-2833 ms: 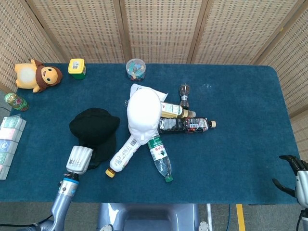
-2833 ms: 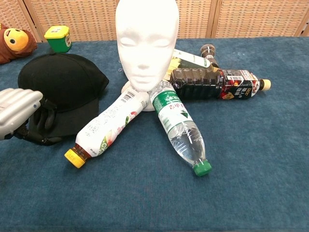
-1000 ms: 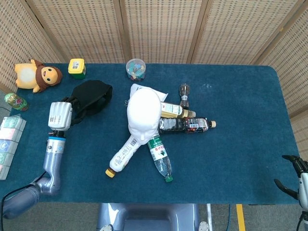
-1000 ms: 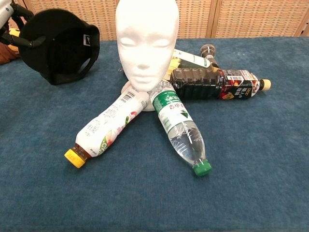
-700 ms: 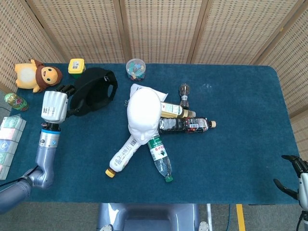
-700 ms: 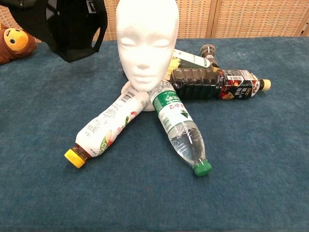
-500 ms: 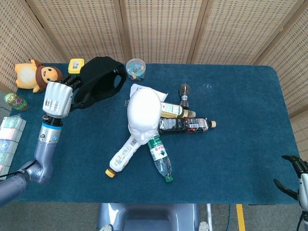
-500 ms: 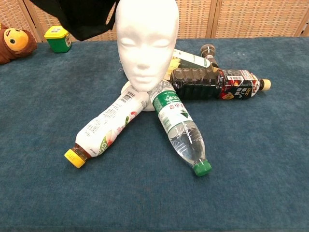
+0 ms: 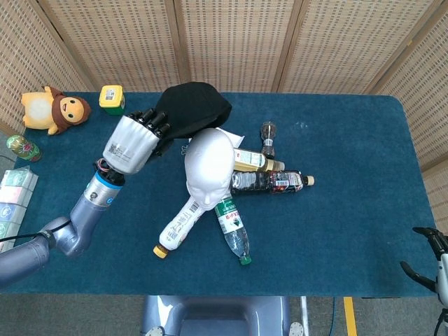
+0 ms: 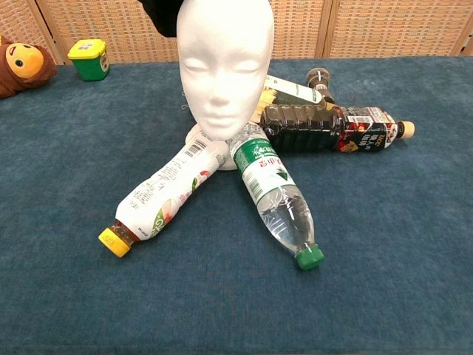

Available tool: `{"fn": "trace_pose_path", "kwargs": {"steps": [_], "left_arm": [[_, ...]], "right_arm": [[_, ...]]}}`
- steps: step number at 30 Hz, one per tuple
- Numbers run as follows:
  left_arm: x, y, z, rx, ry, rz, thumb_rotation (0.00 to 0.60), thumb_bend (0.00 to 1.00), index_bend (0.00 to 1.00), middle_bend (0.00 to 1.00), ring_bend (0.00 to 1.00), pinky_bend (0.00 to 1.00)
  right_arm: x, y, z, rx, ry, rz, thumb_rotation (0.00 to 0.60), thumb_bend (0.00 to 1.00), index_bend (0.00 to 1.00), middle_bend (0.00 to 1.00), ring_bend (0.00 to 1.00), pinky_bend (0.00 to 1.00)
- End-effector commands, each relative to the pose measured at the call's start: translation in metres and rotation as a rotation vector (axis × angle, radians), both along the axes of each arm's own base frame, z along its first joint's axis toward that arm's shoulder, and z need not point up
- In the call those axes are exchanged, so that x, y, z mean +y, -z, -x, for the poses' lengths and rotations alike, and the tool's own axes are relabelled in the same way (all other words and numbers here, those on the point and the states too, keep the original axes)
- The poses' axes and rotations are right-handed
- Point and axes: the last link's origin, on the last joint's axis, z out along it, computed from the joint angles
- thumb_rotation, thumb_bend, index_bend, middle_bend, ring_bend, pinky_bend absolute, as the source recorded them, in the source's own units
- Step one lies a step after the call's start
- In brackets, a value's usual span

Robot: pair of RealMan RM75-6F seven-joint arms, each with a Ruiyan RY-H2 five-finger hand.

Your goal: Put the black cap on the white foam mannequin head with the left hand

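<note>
The white foam mannequin head (image 9: 209, 166) stands upright at the table's middle, facing me in the chest view (image 10: 224, 63). My left hand (image 9: 133, 143) holds the black cap (image 9: 192, 110) in the air, just behind and left of the head's crown. In the chest view only a corner of the cap (image 10: 164, 15) shows at the top edge, beside the head. My right hand (image 9: 435, 260) hangs at the lower right corner of the head view, off the table, fingers apart and holding nothing.
Several bottles lie around the head's base: a white one with a yellow lid (image 9: 179, 226), a clear one with a green lid (image 9: 233, 229), a dark one (image 9: 269, 181). A plush monkey (image 9: 52, 110), a yellow-green box (image 9: 111, 99) and packs (image 9: 14, 199) sit at the left.
My left hand has lifted the cap off the table at the left, raised it and carried it rightward to the back of the mannequin head. The right hand stayed put.
</note>
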Motion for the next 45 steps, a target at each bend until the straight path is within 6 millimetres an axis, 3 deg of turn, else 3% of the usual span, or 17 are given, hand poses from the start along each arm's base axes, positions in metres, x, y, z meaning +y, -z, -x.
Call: {"fn": "trace_pose_path", "kwargs": {"steps": [1, 11, 29, 38, 45], "left_arm": [[-0.003, 0.005, -0.008, 0.021, 0.025, 0.006, 0.600, 0.58, 0.76, 0.50, 0.48, 0.78], [-0.026, 0.016, -0.018, 0.134, 0.151, 0.011, 0.600, 0.58, 0.76, 0.50, 0.48, 0.77], [-0.055, 0.030, -0.007, 0.260, 0.215, 0.042, 0.600, 0.57, 0.76, 0.50, 0.48, 0.72], [-0.056, 0.032, -0.004, 0.275, 0.172, 0.036, 0.600, 0.37, 0.74, 0.48, 0.40, 0.68], [-0.060, 0.034, -0.001, 0.295, 0.114, 0.051, 0.600, 0.22, 0.50, 0.35, 0.30, 0.62]], "right_arm": [[0.000, 0.000, 0.001, -0.003, 0.002, 0.002, 0.600, 0.11, 0.28, 0.35, 0.42, 0.41], [0.001, 0.000, 0.006, -0.010, 0.008, 0.000, 0.600, 0.11, 0.28, 0.35, 0.42, 0.41], [0.003, -0.002, 0.005, -0.008, 0.004, 0.001, 0.600, 0.11, 0.28, 0.35, 0.42, 0.41], [0.005, -0.002, 0.004, -0.009, -0.001, 0.003, 0.600, 0.11, 0.28, 0.35, 0.42, 0.42], [0.006, -0.003, 0.004, -0.010, -0.002, 0.006, 0.600, 0.11, 0.28, 0.35, 0.42, 0.42]]}}
